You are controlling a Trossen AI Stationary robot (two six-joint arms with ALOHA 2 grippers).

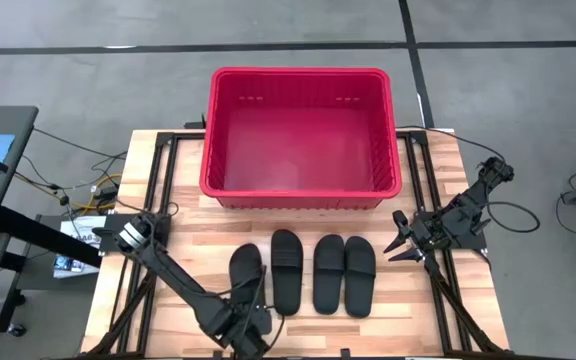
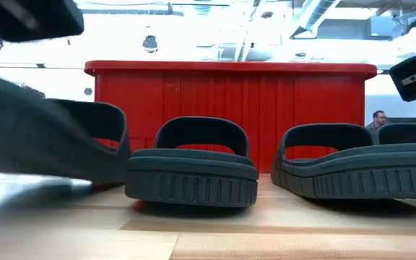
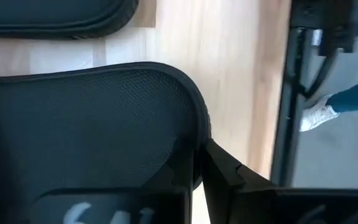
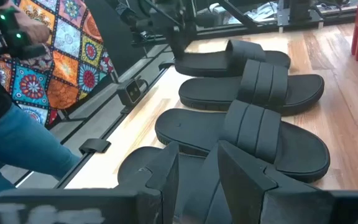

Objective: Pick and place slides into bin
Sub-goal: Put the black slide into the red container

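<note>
1. I have the left tool (image 1: 253, 322) down at the near edge of the pale wooden counter (image 1: 158, 170), at the heel end of the leftmost of the four matte black rubber slide sandals (image 1: 246, 275). In the left wrist view one dark finger (image 3: 225, 168) presses against the sole's edge, so the tool seems to straddle the heel; it has closed on it.
2. I count four slides in one row, soles down and straps up, three flat on the counter, the leftmost with its heel lifted off it, and none in the bin yet. In the high view the leftmost sits slightly skewed, probably from my approach.
3. The large rectangular red plastic basket (image 1: 213, 170) with ribbed sides stands just behind the row, its open top facing up, so each slide needs only a short lift over the rim.
4. The right tool (image 1: 400, 243) waits beside the rightmost slide, its fingers spread apart and holding nothing.
</note>
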